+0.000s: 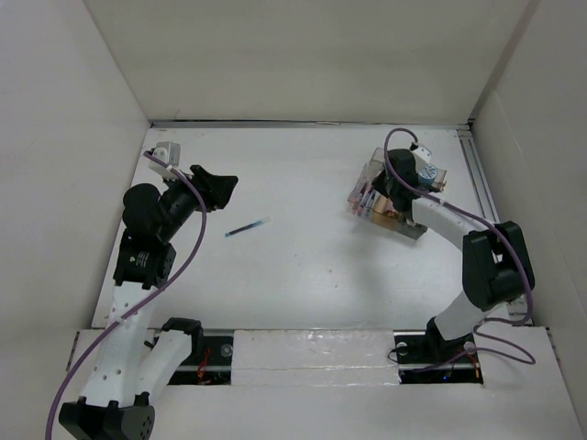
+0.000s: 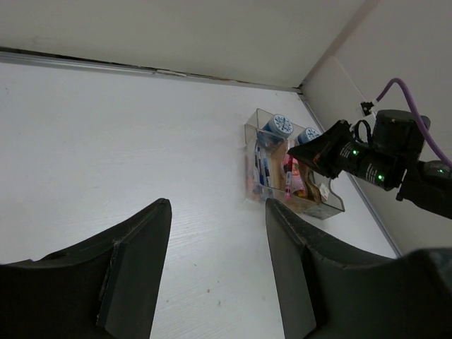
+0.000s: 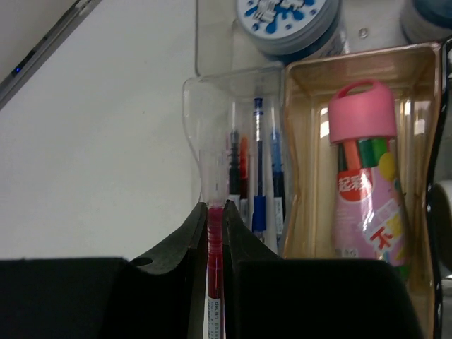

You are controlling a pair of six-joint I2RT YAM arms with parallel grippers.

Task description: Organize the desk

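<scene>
The white desk (image 1: pixel 303 275) holds a blue pen (image 1: pixel 247 226) left of centre. A clear compartmented tray (image 1: pixel 367 188) stands at the back right with several pens (image 3: pixel 258 176), a pink marker pack (image 3: pixel 367 191) and blue-lidded jars (image 3: pixel 289 18). My right gripper (image 3: pixel 214 212) is shut on a red pen (image 3: pixel 215 261) with a clear cap, held over the tray's pen slot. My left gripper (image 2: pixel 215 212) is open and empty, raised above the desk at the left (image 1: pixel 215 188), apart from the blue pen.
White panels wall the desk on three sides. A metal rail (image 1: pixel 479 174) runs along the right edge. A small white camera mount sits on my left gripper. The right arm (image 2: pixel 374 159) shows beside the tray in the left wrist view.
</scene>
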